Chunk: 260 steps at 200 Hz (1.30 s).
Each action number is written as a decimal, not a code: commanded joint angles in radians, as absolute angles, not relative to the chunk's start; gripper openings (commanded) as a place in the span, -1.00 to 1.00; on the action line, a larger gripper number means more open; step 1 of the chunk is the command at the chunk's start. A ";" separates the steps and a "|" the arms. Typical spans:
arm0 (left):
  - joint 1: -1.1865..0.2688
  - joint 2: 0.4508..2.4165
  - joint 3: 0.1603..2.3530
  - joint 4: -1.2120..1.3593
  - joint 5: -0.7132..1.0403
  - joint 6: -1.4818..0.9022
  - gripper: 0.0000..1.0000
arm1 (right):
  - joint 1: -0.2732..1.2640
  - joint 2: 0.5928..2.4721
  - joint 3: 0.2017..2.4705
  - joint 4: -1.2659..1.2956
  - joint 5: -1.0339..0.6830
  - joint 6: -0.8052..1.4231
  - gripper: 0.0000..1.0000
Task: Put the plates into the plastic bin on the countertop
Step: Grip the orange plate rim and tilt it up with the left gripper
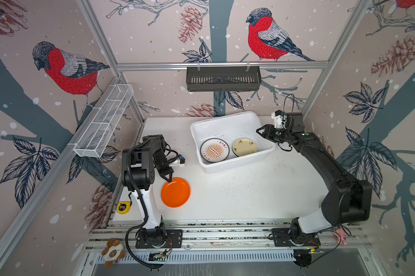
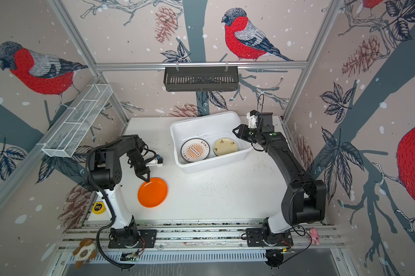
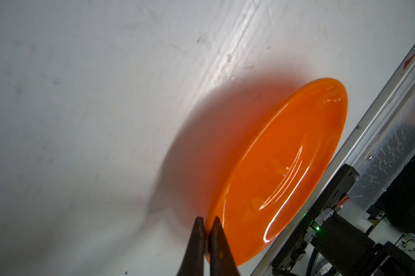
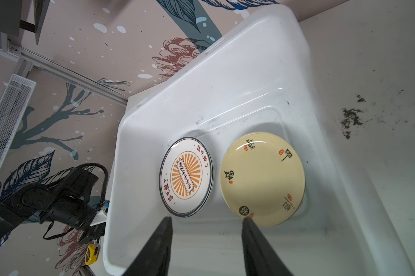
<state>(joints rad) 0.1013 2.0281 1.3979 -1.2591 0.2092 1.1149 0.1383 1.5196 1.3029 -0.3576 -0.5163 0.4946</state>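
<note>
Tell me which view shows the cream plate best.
Right wrist view: the cream plate sits close, its markings clear. Both top views show it small inside the plastic bin. The left wrist view misses it.

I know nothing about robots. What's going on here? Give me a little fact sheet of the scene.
Left fingers: shut on the rim of the orange plate
Orange plate: outside the tub, gripped edge seemingly raised off the table
Right fingers: open, empty, at the white tub's rim
Inside tub: sunburst plate topping a stack, cream plate beside it
Left to do: orange plate into tub
</note>
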 commanded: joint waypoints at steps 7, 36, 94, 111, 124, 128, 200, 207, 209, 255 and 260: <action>0.146 2.053 1.451 -1.278 0.249 1.082 -1.00 | 0.138 1.524 1.306 -0.325 -0.522 0.488 -0.02; 0.177 2.075 1.516 -1.309 0.289 1.050 -1.00 | 0.138 1.529 1.308 -0.319 -0.528 0.489 -0.02; 0.216 2.103 1.631 -1.379 0.345 1.013 -1.00 | 0.137 1.546 1.317 -0.304 -0.542 0.486 -0.02; 0.229 2.111 1.674 -1.393 0.351 0.998 -1.00 | 0.134 1.550 1.319 -0.299 -0.548 0.486 -0.02; 0.234 2.107 1.699 -1.393 0.351 0.990 -1.00 | 0.134 1.555 1.319 -0.291 -0.552 0.487 -0.02; 0.235 2.106 1.707 -1.394 0.351 0.986 -1.00 | 0.132 1.557 1.319 -0.289 -0.555 0.488 -0.02; 0.234 2.123 1.824 -1.396 0.410 0.891 -1.00 | 0.124 1.575 1.325 -0.274 -0.580 0.484 -0.02; 0.235 2.129 1.836 -1.396 0.416 0.881 -1.00 | 0.124 1.575 1.324 -0.271 -0.580 0.485 -0.02; 0.235 2.131 1.839 -1.396 0.418 0.878 -1.00 | 0.124 1.575 1.324 -0.270 -0.582 0.485 -0.02; 0.235 2.178 1.966 -1.396 0.466 0.806 -1.00 | 0.124 1.577 1.323 -0.266 -0.583 0.488 -0.02; 0.235 2.186 1.987 -1.396 0.466 0.797 -1.00 | 0.124 1.577 1.322 -0.265 -0.584 0.488 -0.02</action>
